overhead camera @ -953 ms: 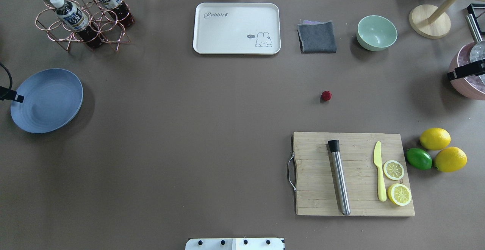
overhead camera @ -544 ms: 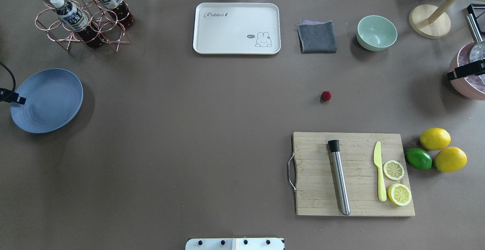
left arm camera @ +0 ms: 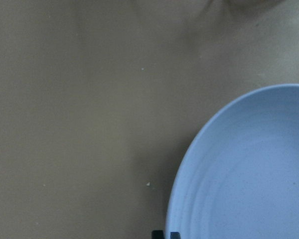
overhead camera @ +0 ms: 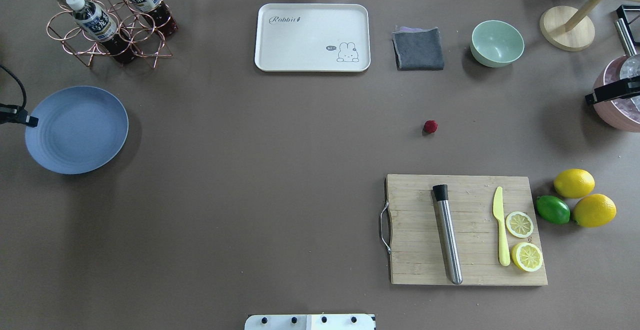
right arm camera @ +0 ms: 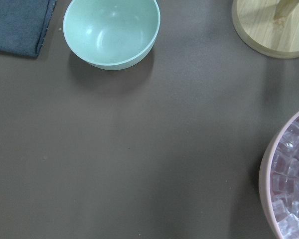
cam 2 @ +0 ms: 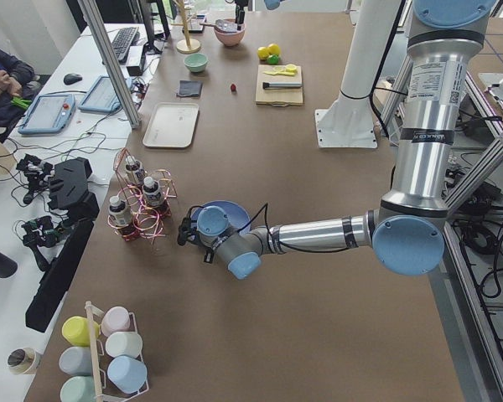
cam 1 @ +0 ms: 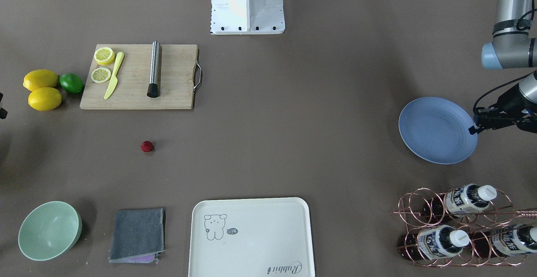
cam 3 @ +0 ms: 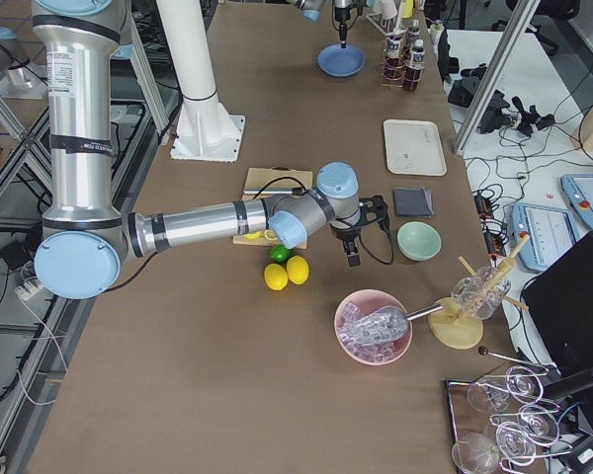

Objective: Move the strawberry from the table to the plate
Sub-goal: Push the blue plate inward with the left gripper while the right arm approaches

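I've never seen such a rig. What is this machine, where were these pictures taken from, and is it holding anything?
It is a robot: two jointed metal arms, each ending in a two-finger gripper. Two pictures look down on the table, one from behind the robot, one facing it; two look along it from its ends; two come from wrist cameras. On the brown table lie a red strawberry, a blue plate, a cream tray, a grey cloth, a green bowl, a cutting board with lemon slices, knife and metal rod, lemons, a lime, racked bottles and a pink bowl of ice. The left gripper is at the plate's rim, the right gripper near the ice bowl; the left one grips the plate, the right one holds nothing. The strawberry lies free.
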`<control>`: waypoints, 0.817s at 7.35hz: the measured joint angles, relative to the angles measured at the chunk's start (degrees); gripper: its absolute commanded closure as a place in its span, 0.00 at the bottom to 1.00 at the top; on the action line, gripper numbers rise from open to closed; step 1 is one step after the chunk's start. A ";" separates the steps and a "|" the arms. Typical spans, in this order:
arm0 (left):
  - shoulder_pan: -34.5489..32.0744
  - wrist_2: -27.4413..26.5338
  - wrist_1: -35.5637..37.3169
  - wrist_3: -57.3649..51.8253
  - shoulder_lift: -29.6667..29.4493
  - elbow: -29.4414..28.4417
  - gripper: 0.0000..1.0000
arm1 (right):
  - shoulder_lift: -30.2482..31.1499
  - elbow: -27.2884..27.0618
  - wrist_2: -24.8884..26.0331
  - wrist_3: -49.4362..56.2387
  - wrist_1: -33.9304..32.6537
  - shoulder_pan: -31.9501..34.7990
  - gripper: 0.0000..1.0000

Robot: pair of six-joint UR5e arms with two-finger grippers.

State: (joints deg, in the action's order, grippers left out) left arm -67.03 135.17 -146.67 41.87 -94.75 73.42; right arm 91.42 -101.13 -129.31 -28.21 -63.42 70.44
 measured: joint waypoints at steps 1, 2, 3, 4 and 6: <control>0.41 -0.04 0.00 6.38 0.02 3.59 1.00 | -0.64 -0.02 1.54 -2.92 -0.01 -1.89 0.01; 1.91 -0.28 0.08 12.61 0.00 7.32 1.00 | -0.97 -0.08 2.73 -5.17 0.02 -3.59 0.01; 4.91 -1.70 0.26 18.46 -0.69 10.61 1.00 | -1.09 -0.15 3.31 -6.60 0.04 -4.70 0.01; 8.94 -4.73 0.50 24.16 -2.67 12.76 1.00 | -1.12 -0.17 3.53 -7.23 0.05 -5.21 0.01; 17.63 -11.95 3.48 32.54 -9.60 13.97 1.00 | -1.15 -0.20 3.62 -8.05 0.12 -5.73 0.01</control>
State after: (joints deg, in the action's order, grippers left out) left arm -49.40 123.22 -143.19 74.41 -104.34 87.39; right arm 90.27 -101.33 -125.69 -36.26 -63.30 64.72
